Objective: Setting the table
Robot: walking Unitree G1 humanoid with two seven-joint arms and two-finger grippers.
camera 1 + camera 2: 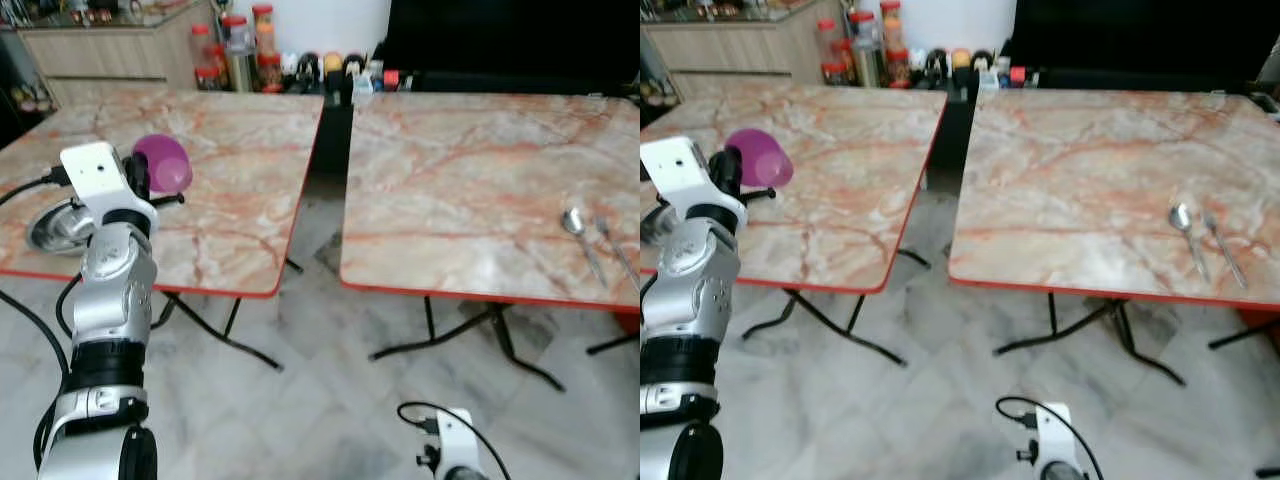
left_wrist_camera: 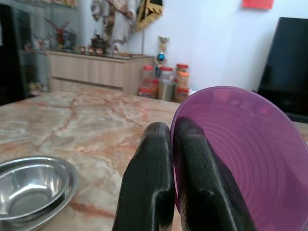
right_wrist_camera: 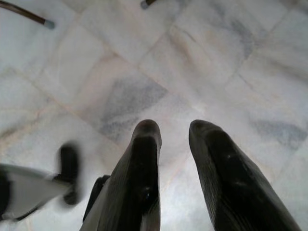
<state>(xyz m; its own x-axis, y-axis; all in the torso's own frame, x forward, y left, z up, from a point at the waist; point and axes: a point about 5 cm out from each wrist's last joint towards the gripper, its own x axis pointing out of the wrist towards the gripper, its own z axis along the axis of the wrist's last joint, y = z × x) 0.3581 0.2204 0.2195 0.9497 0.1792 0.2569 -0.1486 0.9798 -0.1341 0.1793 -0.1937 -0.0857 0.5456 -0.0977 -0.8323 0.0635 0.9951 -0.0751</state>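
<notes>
A purple plastic bowl (image 1: pixel 165 162) hangs tilted on its side over the left marble table (image 1: pixel 240 190). My left gripper (image 2: pixel 172 159) is shut on the bowl's rim (image 2: pixel 240 159), one finger inside and one outside. Just beside it, near the table's left front edge, sit stacked steel bowls (image 1: pixel 52 226). A spoon (image 1: pixel 579 231) and a second piece of cutlery (image 1: pixel 617 248) lie on the right table (image 1: pixel 470 190) near its front right. My right gripper (image 3: pixel 173 132) hangs low over the tiled floor, open, with nothing between its fingers.
A gap (image 1: pixel 330 150) runs between the two tables, whose black folding legs (image 1: pixel 500 345) stand on the tiles. Jars and bottles (image 1: pixel 240 50) line the far wall beside a wooden sideboard (image 1: pixel 100 50). A black screen (image 1: pixel 510 40) stands behind the right table.
</notes>
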